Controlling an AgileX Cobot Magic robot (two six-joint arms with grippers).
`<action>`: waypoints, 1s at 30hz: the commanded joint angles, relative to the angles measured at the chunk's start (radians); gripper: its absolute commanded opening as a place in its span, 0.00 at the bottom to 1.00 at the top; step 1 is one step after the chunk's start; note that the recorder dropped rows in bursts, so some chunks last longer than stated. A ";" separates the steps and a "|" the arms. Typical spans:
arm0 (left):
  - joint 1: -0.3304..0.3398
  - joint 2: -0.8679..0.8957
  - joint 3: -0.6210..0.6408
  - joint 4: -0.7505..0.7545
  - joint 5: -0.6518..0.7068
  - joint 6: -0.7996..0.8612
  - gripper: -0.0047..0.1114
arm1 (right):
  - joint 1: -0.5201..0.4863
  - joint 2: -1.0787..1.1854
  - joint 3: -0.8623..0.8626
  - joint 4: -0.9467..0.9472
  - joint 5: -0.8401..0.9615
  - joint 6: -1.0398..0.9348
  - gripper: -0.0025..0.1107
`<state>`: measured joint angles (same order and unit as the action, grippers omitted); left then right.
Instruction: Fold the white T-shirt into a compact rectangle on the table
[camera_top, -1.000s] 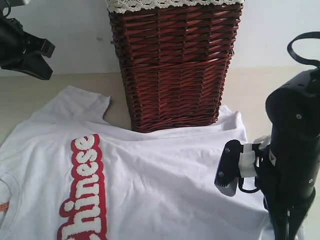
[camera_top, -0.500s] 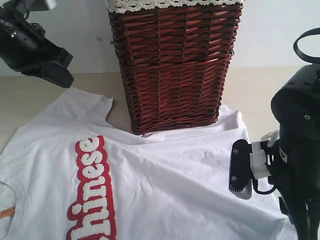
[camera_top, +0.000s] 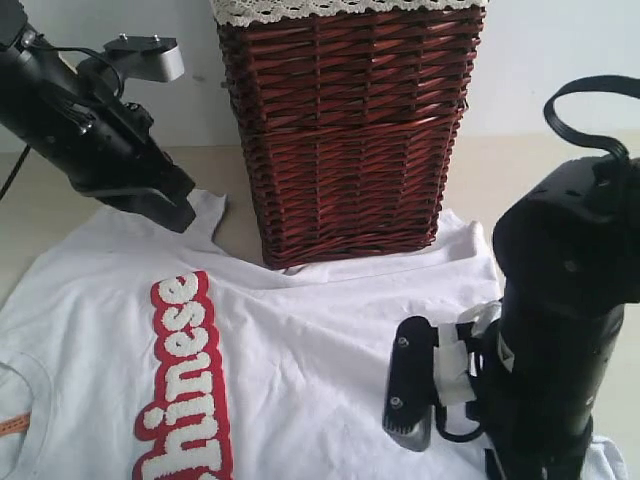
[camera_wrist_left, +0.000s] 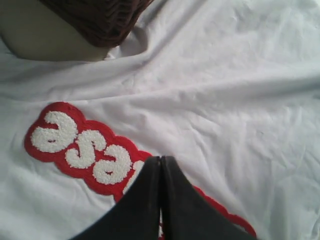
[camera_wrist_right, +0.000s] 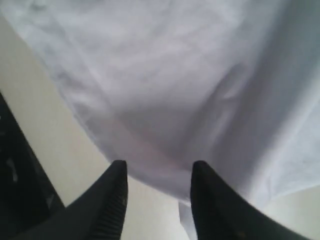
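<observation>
One red band (camera_top: 183, 385) on the white T-shirt (camera_top: 330, 340) reads "hinese".

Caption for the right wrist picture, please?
Open right gripper poised over the white T-shirt edge, table beneath.

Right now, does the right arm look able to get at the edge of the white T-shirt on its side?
Probably yes. The right gripper stands open, and the white T-shirt has its edge lying just ahead of the fingertips on the table, with nothing between. The wicker basket is farther off.
</observation>
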<state>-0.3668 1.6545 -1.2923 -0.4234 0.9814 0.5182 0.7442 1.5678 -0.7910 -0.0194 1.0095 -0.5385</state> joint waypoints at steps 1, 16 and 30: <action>-0.004 -0.002 0.040 -0.059 -0.024 0.014 0.04 | 0.024 0.038 -0.003 0.003 -0.102 0.177 0.21; -0.006 0.137 0.206 -0.007 -0.095 0.022 0.04 | 0.024 0.135 -0.003 -0.034 0.212 0.368 0.02; -0.181 0.137 0.206 -0.175 0.006 0.318 0.04 | 0.011 0.073 0.014 -0.492 0.159 0.930 0.35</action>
<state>-0.4825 1.7944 -1.0913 -0.5887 0.9789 0.7989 0.7669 1.6498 -0.7925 -0.4252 1.1521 0.3046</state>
